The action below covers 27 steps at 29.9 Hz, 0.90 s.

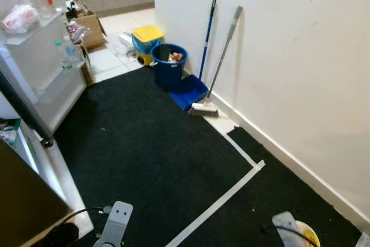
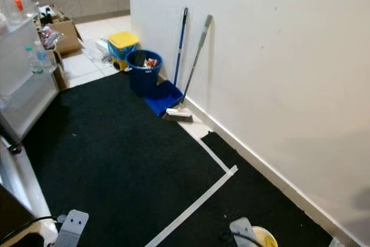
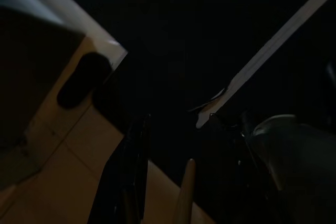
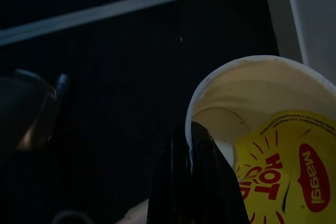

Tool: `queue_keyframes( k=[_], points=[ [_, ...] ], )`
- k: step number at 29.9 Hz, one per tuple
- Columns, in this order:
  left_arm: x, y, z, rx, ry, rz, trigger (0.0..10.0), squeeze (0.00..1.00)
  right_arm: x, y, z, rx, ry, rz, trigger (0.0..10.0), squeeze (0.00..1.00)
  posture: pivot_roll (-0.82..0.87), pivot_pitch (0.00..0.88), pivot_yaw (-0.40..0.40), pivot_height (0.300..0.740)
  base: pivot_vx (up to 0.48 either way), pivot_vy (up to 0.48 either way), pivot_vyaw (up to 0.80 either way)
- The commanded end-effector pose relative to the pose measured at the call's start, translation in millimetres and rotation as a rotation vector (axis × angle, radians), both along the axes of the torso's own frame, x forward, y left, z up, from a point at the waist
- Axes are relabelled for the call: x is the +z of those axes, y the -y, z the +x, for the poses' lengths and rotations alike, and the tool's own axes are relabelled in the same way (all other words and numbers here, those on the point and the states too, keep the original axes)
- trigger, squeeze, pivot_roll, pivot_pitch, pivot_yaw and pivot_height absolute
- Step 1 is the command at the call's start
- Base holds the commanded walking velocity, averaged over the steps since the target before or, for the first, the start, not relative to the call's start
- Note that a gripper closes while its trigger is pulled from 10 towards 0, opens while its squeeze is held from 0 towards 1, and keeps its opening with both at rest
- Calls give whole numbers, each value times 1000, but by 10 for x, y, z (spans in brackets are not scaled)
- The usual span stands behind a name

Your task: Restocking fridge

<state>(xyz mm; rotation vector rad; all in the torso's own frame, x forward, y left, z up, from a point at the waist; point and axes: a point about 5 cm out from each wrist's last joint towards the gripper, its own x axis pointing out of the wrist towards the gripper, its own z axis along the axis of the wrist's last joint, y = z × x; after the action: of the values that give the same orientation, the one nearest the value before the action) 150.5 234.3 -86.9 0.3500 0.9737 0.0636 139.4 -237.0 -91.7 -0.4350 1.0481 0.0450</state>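
Note:
The fridge door stands open at my left, and its shelves hold water bottles and a white bag. Low on my right, my right gripper is shut on the rim of a yellow and white Maggi noodle cup, held above the black carpet. The cup also peeks in at the bottom edge of the eye views. My left gripper hangs low on the left in deep shade, over the carpet's edge and pale tiles.
A black carpet crossed by white tape covers the floor ahead. Along the right wall stand a blue bucket, a yellow-lidded bin, a blue dustpan and a broom. Cardboard boxes sit beyond the door.

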Motion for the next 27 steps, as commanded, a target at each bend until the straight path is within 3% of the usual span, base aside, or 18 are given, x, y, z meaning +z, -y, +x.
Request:
queue_keyframes(
  k=[1, 4, 6, 7, 10, 13, 18, 27],
  points=[
    [44, -47, 52, -12, 43, 13, 10000, 0, 43, 10, 96, -1, 39, 5, 10000, 0, 46, 0, -95, 740, 0, 0, 0],
    [168, 11, 252, -120, 176, 26, 10000, 0, 149, -69, 347, -9, 161, 47, 10000, 0, 48, 0, -95, 740, 0, 0, 0],
    [188, 22, 279, -133, 197, 26, 10000, 0, 166, -78, 379, -10, 179, 52, 10000, 0, 48, 0, -95, 740, 0, 0, 0],
    [258, 62, 355, -159, 273, 15, 10000, 0, 227, -122, 491, -27, 250, 84, 10000, 0, 49, 0, -93, 740, 0, 0, 0],
    [335, 99, 418, -143, 362, -16, 10000, 0, 313, -174, 626, -80, 350, 137, 10000, 0, 53, 0, -90, 740, 0, 0, 0],
    [430, 118, 467, -58, 464, -59, 10000, 0, 410, -269, 757, -180, 471, 235, 10000, 0, 47, 0, -81, 740, 0, 0, 0],
    [511, 148, 536, -13, 536, -83, 10000, 12, 541, -441, 944, -139, 562, 292, 10000, 0, 26, 0, -70, 740, 0, 0, 0],
    [718, 65, 731, -18, 639, -31, 10000, 20, 798, -461, 1233, -132, 689, 346, 10000, 0, 13, 0, -61, 740, 0, 0, 0]
  ],
)
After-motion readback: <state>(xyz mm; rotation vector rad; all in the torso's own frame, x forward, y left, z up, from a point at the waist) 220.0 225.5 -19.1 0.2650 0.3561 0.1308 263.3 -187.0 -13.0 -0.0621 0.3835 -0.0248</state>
